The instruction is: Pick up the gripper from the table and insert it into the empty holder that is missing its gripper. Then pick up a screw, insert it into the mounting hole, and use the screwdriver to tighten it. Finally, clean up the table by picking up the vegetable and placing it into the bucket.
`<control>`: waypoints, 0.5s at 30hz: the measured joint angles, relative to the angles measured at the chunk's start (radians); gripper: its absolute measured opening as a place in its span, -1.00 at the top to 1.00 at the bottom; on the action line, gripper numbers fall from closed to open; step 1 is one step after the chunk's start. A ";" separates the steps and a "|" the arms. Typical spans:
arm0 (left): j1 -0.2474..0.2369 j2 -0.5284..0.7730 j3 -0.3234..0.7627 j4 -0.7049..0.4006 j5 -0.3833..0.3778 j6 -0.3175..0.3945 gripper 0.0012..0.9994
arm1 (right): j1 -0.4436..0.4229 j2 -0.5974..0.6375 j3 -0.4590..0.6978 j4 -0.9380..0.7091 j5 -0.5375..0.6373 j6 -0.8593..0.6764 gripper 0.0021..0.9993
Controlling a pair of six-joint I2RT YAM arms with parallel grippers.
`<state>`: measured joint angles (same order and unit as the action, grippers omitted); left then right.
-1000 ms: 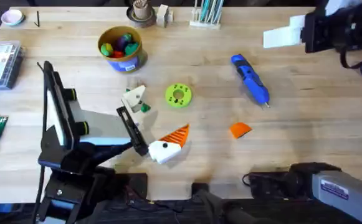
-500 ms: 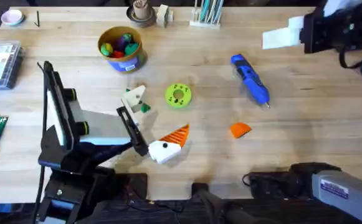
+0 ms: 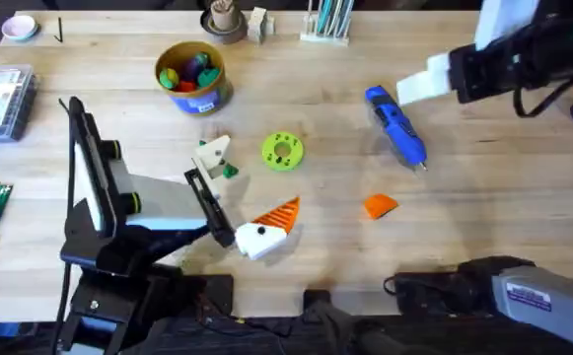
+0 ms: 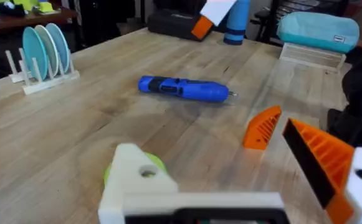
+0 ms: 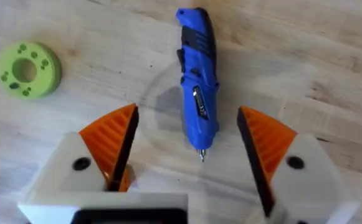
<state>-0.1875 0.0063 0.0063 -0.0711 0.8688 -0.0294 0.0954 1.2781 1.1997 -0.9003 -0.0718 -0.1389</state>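
two orange pads of the right hand stand spread wide above the screwdriver, which lies flat on the counter between them.

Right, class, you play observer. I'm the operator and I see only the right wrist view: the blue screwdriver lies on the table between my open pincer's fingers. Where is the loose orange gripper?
Observer: In the overhead view the gripper lies on the table, apart from the screwdriver and nearer the arms' bases.
Operator: And the holder it goes into?
Observer: The plain white holder is beside the lime-green disc, on the left arm's side of it.
Operator: What about the clean-up?
Observer: The dark-green vegetable lies right by the holder. The bucket stands farther back, with colourful toys inside.
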 joint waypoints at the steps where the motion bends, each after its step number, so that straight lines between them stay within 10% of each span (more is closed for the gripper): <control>1: 0.000 0.000 0.000 0.000 0.000 0.000 -0.99 | 0.035 -0.002 0.008 -0.027 0.031 0.000 -0.99; 15: 0.000 0.000 0.000 0.000 0.000 0.000 -0.99 | 0.288 -0.022 0.061 -0.157 0.158 0.003 -0.99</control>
<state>-0.1875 0.0063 0.0063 -0.0711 0.8688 -0.0292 0.3832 1.2560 1.2606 -1.0577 0.0864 -0.1359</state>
